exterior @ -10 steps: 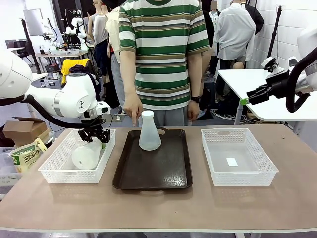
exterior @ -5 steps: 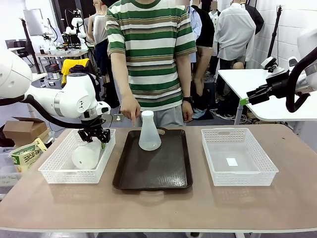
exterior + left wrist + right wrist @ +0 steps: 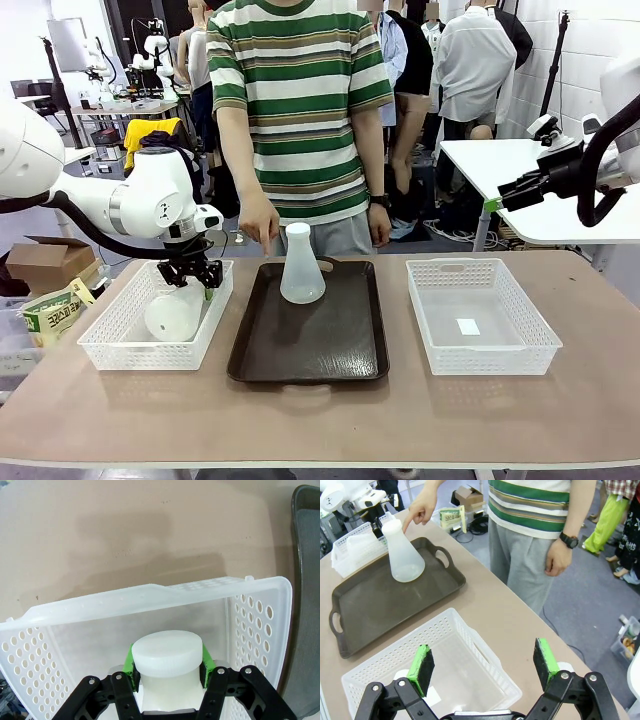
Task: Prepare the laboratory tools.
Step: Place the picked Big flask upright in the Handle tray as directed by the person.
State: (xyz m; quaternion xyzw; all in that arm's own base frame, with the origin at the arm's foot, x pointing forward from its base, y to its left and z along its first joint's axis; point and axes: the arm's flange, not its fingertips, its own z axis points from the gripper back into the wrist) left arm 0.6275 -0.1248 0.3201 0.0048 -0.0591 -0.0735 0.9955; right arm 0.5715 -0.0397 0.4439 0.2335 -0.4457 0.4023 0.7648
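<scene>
Flasks are the business here: two translucent, frosted-white plastic conical flasks with wide round bases and narrow necks. One flask (image 3: pixel 176 312) sits inside the white perforated plastic basket (image 3: pixel 110 345) at the robot's left, and the left gripper (image 3: pixel 191 274) is closed on its neck from above. In the left wrist view the green pads (image 3: pixel 131 661) press against both sides of the neck just under the flat white cap (image 3: pixel 168 653), so the flask (image 3: pixel 168 680) lies directly between the fingers, with the basket's far wall (image 3: pixel 150 596) just beyond it. A grip at the neck makes sense: it is the narrowest part, and the wide base lies beside it, as the flask is on its side in the basket.

The second flask (image 3: pixel 301 266) stands upright on the far half of the dark brown rectangular tray (image 3: pixel 310 355) in the middle of the tan table (image 3: pixel 320 415). The tray looks like the collecting place, so I judge that the held flask is meant to join it there.

A person in a green-and-white striped shirt stands at the far side, one hand (image 3: pixel 259 220) pointing a finger down near the tray's far left corner, close to the standing flask.

The right gripper (image 3: pixel 485 669) hangs high, jaws spread wide and holding nothing, above the second white basket (image 3: pixel 395 672), well apart from both flasks.
</scene>
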